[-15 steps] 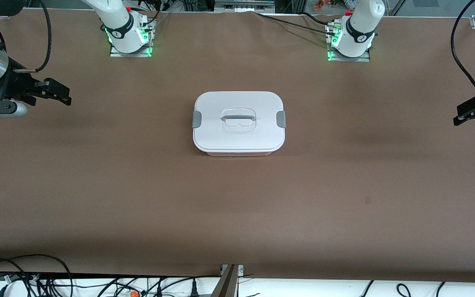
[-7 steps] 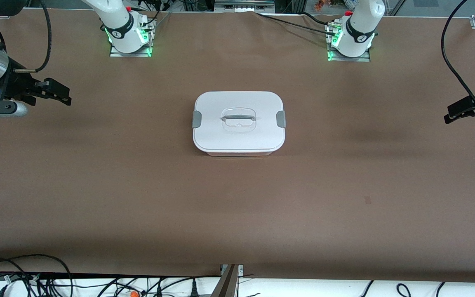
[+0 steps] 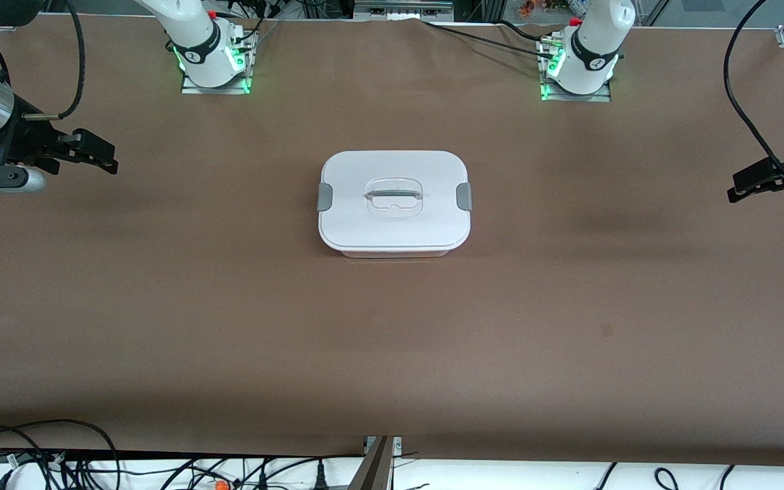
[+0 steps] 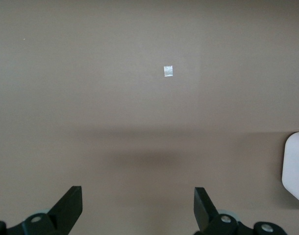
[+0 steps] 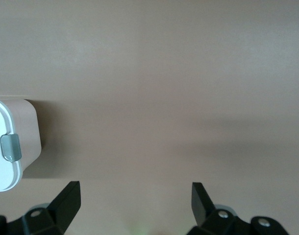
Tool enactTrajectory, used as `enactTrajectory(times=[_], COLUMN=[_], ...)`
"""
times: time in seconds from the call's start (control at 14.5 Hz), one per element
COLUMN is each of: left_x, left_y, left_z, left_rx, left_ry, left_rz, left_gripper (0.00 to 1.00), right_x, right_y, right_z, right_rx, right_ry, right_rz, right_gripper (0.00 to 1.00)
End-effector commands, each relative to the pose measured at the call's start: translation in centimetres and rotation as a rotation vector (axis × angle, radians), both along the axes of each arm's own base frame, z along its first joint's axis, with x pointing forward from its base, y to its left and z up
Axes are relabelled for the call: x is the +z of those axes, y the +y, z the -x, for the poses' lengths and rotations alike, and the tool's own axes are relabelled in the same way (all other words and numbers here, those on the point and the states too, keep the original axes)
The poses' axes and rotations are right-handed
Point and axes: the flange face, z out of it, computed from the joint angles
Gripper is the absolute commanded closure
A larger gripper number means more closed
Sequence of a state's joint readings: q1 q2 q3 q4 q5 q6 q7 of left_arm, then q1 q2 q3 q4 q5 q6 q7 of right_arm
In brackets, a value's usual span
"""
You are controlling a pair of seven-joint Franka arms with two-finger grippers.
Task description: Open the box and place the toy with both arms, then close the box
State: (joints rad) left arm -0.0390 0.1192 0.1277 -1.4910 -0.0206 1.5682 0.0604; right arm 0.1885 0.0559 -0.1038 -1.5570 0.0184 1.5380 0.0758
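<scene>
The box (image 3: 394,203) is sitting lid-on, mid-table on the brown table cover (image 3: 392,327). The left gripper (image 3: 763,186) is hovering over the left arm's end, fingers spread apart, empty. The right gripper (image 3: 89,153) is hanging likewise over the right arm's end, fingers wide.

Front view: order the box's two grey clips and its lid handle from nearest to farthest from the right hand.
Measured from the right hand, open over the table's right-arm end:
1. Clip on the box end toward the right arm.
2. Handle, recessed in the middle of the lid.
3. Clip on the box end toward the left arm.
</scene>
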Motion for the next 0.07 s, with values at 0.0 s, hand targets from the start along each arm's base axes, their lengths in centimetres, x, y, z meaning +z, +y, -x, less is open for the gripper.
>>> enactTrajectory(times=[0.0], left_x=[0.37], left_y=[-0.53], left_z=[0.84], left_rx=[0.006], left_ry=[0.002], left_rz=[0.027], left_gripper=[0.0], right_x=[0.57], right_y=[0.05], right_z=[0.11], right_rx=[-0.005], right_ry=[-0.002], right_rz=[0.008], right_gripper=[0.0])
